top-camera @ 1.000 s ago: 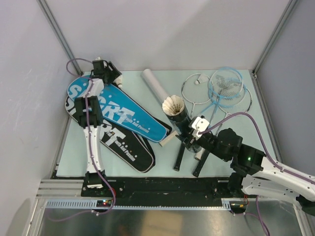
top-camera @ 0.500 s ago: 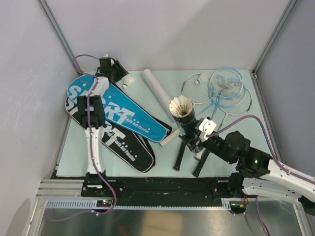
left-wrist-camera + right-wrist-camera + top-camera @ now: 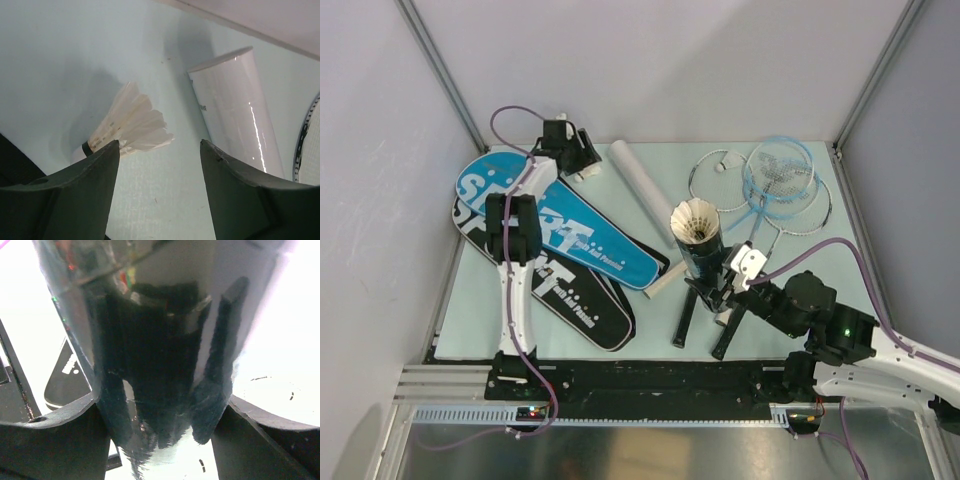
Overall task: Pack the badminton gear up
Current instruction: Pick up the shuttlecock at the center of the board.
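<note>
Grey walls close off three sides; pale green bench (image 3: 465,310) below.

Largest items: blue SPORT bag (image 3: 560,230) lies diagonally at the left, on top of the black SPORT bag (image 3: 585,310), which shows along its near edge.

Rackets: blue-framed racket (image 3: 780,170) and white-framed racket (image 3: 720,185), heads overlapping at the far right. Two black handles (image 3: 683,320) run toward the near edge, right by my right arm.

White tube (image 3: 640,185) lies flat at far centre, slanted, with one end near my left claw (image 3: 582,160).

Black tube (image 3: 702,255) is held nearly upright above mid-bench, with a stack of white feather shuttlecocks (image 3: 696,220) showing at its mouth. My right claw (image 3: 720,290) is clamped on its lower part. In the wrist view the glossy black wall fills the whole gap between my fingers, so the spread is wide but it is a firm hold.

Loose shuttlecock (image 3: 132,125) lies on its side on the bench, just beside the white tube's end. My left claw is spread wide and holds nothing. The feathers sit in the gap and the cork end is partly hidden behind one finger (image 3: 85,200). Contact with that finger: cannot tell.
</note>
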`<action>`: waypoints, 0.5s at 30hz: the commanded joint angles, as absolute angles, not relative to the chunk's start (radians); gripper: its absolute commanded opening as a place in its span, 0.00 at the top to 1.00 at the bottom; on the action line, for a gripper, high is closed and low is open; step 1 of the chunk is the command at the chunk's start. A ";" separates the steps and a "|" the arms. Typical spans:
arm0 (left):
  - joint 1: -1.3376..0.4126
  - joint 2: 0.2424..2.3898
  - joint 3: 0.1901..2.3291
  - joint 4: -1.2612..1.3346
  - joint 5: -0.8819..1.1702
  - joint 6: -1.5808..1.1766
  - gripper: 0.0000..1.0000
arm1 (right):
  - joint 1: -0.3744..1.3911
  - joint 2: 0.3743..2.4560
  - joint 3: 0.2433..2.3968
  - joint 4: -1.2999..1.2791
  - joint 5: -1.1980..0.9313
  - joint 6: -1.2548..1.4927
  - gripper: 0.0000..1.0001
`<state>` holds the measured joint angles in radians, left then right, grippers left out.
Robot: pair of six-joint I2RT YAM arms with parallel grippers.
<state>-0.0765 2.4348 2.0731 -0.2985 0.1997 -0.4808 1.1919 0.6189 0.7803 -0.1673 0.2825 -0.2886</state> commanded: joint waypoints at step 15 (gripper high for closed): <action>-0.181 2.130 1.831 -0.327 0.038 -0.335 0.37 | 1.244 0.593 0.836 -0.128 0.353 -0.301 0.72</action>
